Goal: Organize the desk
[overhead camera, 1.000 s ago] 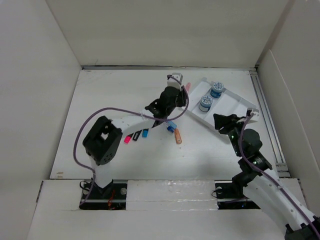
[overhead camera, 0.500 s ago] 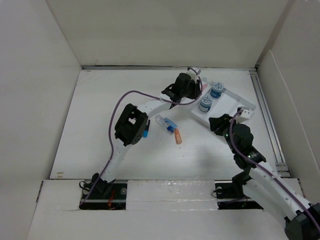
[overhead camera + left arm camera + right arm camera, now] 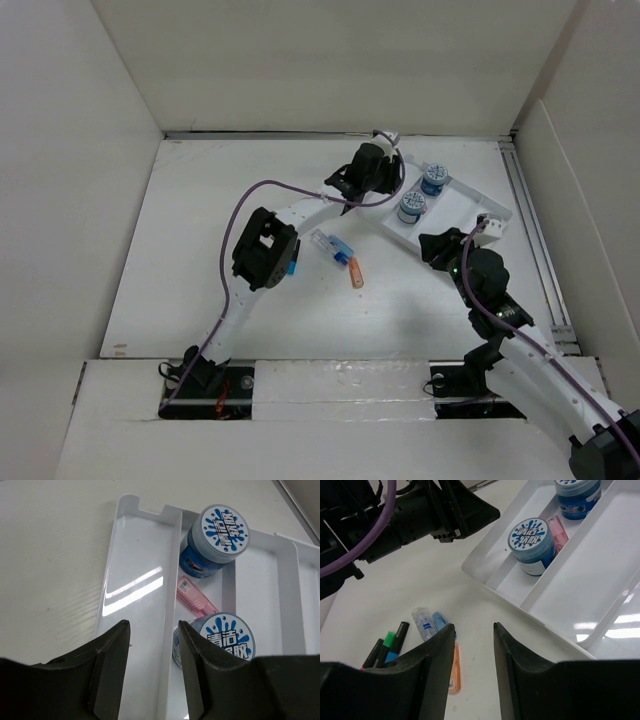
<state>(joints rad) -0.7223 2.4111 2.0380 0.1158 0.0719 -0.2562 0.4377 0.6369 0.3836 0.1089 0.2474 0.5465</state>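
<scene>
Nearest us, the right gripper (image 3: 472,630) hovers with its jaws spread and nothing between them. Below it is the desk (image 3: 200,220), which lies under everything and is walled by white panels (image 3: 60,150). This wrist view shows markers (image 3: 390,647) that the top view mostly hides behind the left arm (image 3: 262,250), plus a clear tube (image 3: 422,615) and an orange stick (image 3: 357,273). Farther out, the tray (image 3: 140,570) sits at the desk's far right, with two blue jars (image 3: 218,532) in one compartment. Only the wrist views reveal a pink stick (image 3: 196,596) lying between the jars. The left gripper (image 3: 152,630) hangs above the tray's end, jaws spread, empty.
</scene>
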